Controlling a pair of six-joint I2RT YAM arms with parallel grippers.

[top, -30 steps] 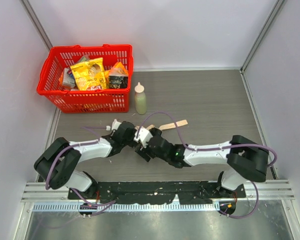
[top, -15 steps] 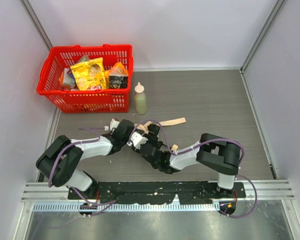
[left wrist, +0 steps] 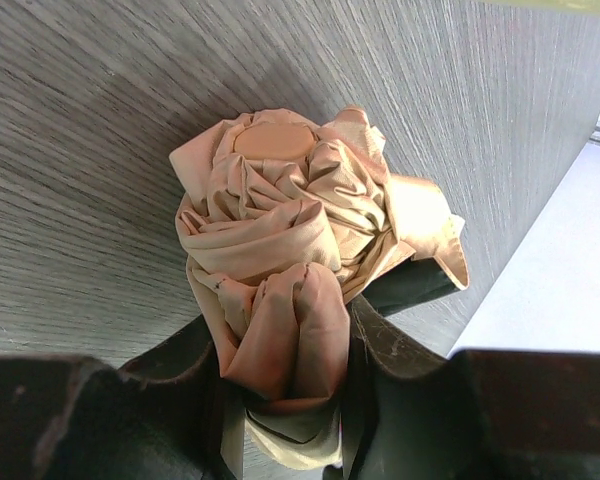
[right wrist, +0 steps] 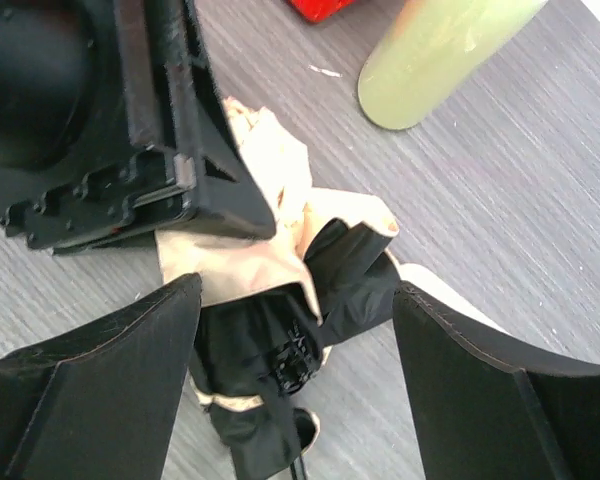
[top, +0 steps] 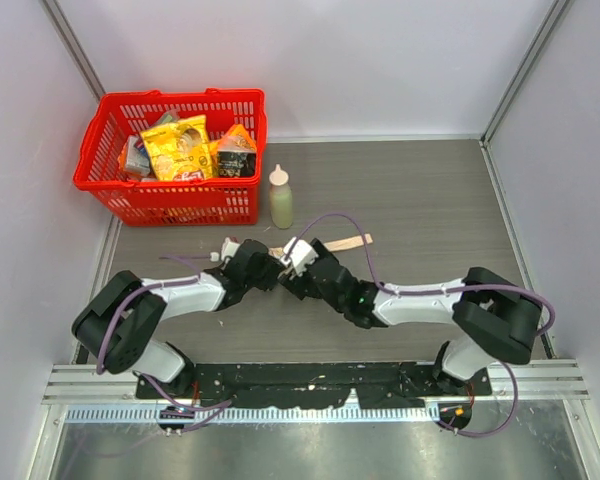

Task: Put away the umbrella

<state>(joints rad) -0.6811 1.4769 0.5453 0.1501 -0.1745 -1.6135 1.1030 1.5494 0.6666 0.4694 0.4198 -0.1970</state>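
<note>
The umbrella is a crumpled beige bundle of fabric standing off the grey table, and my left gripper is shut on its lower end. In the top view the left gripper and right gripper meet at mid-table, and a beige strip of the umbrella sticks out to the right. My right gripper is open. Its fingers straddle the umbrella's black lining and cream fabric without touching them. The shaft and handle are hidden.
A pale green squeeze bottle stands just behind the grippers, next to a red basket full of snack packs at the back left. The left gripper's black body sits close above the right fingers.
The right arm folded inward, then stretched out again, and its gripper now sits higher, against the left gripper. Its jaws narrowed and reopened. The left gripper kept its hold.
</note>
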